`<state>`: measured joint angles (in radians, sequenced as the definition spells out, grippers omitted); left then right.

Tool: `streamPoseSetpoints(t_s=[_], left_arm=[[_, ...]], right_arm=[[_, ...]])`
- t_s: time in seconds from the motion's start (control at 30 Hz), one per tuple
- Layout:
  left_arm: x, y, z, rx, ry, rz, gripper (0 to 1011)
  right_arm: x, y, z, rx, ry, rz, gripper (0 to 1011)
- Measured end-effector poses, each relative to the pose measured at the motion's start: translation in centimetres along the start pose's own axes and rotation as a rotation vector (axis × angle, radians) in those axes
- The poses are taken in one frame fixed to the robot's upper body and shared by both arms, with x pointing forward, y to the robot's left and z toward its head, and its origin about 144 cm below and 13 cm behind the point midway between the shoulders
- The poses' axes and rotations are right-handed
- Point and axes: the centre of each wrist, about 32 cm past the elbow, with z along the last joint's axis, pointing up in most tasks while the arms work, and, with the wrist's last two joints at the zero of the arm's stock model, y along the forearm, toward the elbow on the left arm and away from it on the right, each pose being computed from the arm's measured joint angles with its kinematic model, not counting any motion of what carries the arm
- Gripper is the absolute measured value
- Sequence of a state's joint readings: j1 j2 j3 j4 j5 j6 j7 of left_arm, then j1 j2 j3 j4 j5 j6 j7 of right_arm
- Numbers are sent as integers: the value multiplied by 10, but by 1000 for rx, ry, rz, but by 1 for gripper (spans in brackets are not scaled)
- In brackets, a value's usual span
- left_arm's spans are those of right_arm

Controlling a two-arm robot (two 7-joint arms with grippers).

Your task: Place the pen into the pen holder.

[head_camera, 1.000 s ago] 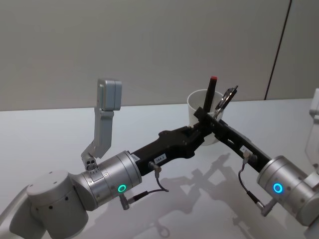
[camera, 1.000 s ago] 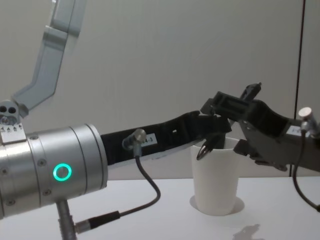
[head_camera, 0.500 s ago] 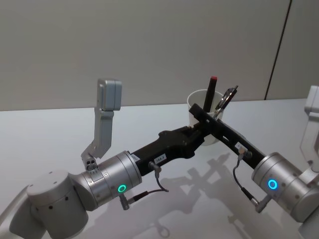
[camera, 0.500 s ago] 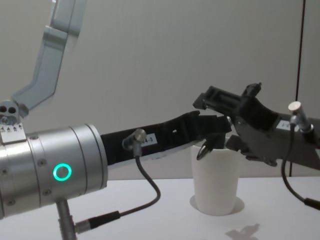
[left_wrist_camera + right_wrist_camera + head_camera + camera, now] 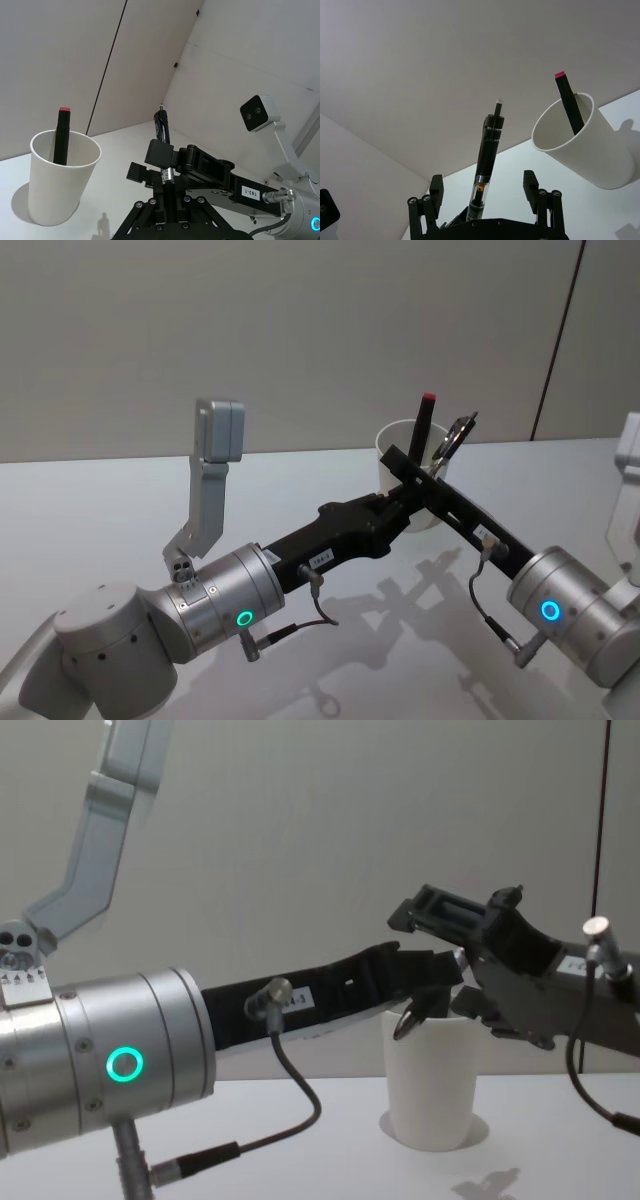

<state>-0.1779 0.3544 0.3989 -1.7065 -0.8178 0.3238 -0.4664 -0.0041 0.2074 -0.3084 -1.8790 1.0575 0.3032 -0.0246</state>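
1. The task is not finished. The slim black pen with a clear lower barrel [image 5: 487, 155] is held in the air, tilted. It is near the plain white paper cup [image 5: 55, 185] that serves as the pen holder, but outside it and not touching it.
2. The left gripper [image 5: 167, 202] is clenched on the pen's lower barrel, with the clicker end pointing up.
3. The right gripper [image 5: 483, 180] lies across the left one at the same spot. Its fingers [image 5: 530, 181] stand wide apart on either side of the pen with clear gaps, so it grasps nothing.
4. The paper cup stands upright on the pale grey table [image 5: 120, 500]. It already holds a black marker with a red cap [image 5: 61, 137], leaning inside it.
5. Judging from this, the whole placing is left to do. The pen must be carried over the cup's mouth, lowered in beside the marker and let go. Whether the right gripper is meant to take the pen first cannot be told.
6. Several parts are hidden.
   - In the head view the crossed arms cover the cup's lower half and the grip on the pen.
   - In the right wrist view the pen's lower end disappears behind the gripper's body.
   - In the chest view the pen's middle is behind the grippers.
   - The marker's lower part is hidden by the cup wall.
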Motion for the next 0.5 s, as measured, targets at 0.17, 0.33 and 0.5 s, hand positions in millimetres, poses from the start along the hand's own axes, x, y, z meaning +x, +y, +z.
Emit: streamPoseSetpoints(t_s=[0.17,0.33,0.5], left_arm=[[0,0,0,0,0,0,126],[0,0,0,0,0,0,126],[0,0,0,0,0,0,126]], right_arm=[[1,-3,0,-1,6,-5,1001],[1,-4,0,-1,8,-5,1001],[2,-5,0,-1,10,0,1001]])
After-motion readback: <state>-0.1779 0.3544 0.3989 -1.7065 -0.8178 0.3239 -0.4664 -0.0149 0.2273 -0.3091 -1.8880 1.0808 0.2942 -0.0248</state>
